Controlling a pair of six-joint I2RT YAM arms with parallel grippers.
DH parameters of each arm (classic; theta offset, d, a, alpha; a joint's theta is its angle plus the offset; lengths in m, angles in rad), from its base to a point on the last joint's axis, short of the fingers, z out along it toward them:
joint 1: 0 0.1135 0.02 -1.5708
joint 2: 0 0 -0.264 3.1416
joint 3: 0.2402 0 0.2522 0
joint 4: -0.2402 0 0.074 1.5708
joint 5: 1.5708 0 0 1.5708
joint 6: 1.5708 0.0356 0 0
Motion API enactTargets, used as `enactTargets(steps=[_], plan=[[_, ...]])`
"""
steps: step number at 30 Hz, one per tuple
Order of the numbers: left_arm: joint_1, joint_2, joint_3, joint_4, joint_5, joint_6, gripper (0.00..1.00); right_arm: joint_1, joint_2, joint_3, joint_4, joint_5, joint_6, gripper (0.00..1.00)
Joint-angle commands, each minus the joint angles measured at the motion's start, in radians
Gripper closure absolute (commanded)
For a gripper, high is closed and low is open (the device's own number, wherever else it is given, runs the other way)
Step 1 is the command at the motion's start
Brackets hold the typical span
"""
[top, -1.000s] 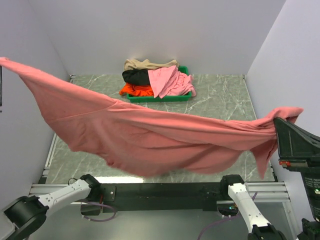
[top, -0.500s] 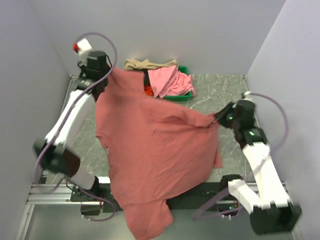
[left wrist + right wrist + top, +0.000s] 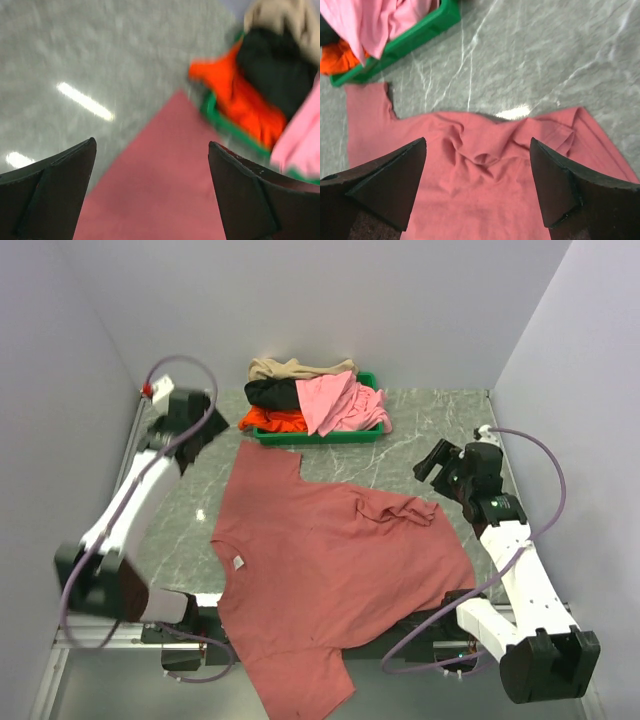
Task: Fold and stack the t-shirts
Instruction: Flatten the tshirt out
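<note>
The brick-red t-shirt (image 3: 320,570) lies spread on the marble table, with its lower part hanging over the near edge. A bunched fold (image 3: 395,510) sits at its far right edge. My left gripper (image 3: 205,430) hovers open over the shirt's far left corner (image 3: 165,200), holding nothing. My right gripper (image 3: 432,462) is open above the bunched edge (image 3: 485,150), also with nothing in it. The pink (image 3: 340,400), orange-red (image 3: 270,420), black (image 3: 270,392) and tan (image 3: 290,368) t-shirts are piled in the tray.
The green tray (image 3: 320,436) stands at the back centre against the wall, just beyond the spread shirt. White walls close in on the left, right and back. Bare marble (image 3: 450,420) shows on both sides of the shirt.
Both grippers went from shut on the brick-red shirt to open and let it go. The shirt dropped from hanging between them to lying flat on the table.
</note>
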Motion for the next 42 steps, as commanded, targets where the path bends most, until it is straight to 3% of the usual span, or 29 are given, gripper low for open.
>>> enactTargets(steps=[1,7,11,15,20,24,27,30,35,42], plan=[[-0.031,-0.150,-0.259,0.095,0.179,-0.087,0.01,0.012,0.010,-0.062,0.024,-0.087,-0.014,0.10],[-0.098,-0.259,-0.573,0.212,0.320,-0.194,0.01,0.089,0.073,-0.169,0.048,-0.113,0.056,0.10],[-0.109,-0.204,-0.688,0.336,0.413,-0.226,0.01,0.098,0.180,-0.222,0.178,-0.141,0.142,0.10],[-0.108,-0.109,-0.725,0.416,0.414,-0.237,0.01,0.095,0.295,-0.197,0.302,-0.106,0.194,0.10],[-0.082,0.041,-0.671,0.398,0.375,-0.230,0.01,0.045,0.537,0.020,0.444,0.023,0.231,0.11],[-0.033,0.098,-0.605,0.341,0.284,-0.214,0.01,0.028,0.672,0.296,0.369,0.079,0.149,0.13],[0.012,0.114,-0.565,0.292,0.201,-0.208,0.01,0.028,0.691,0.360,0.280,0.108,0.063,0.14],[0.061,0.135,-0.520,0.270,0.169,-0.193,0.01,0.023,0.648,0.346,0.223,0.115,0.032,0.14],[0.118,0.239,-0.406,0.293,0.207,-0.156,0.01,0.045,0.470,0.096,0.243,-0.062,0.030,0.15],[0.170,0.408,-0.247,0.299,0.262,-0.131,0.01,0.150,0.439,-0.065,0.194,-0.039,0.013,0.14]])
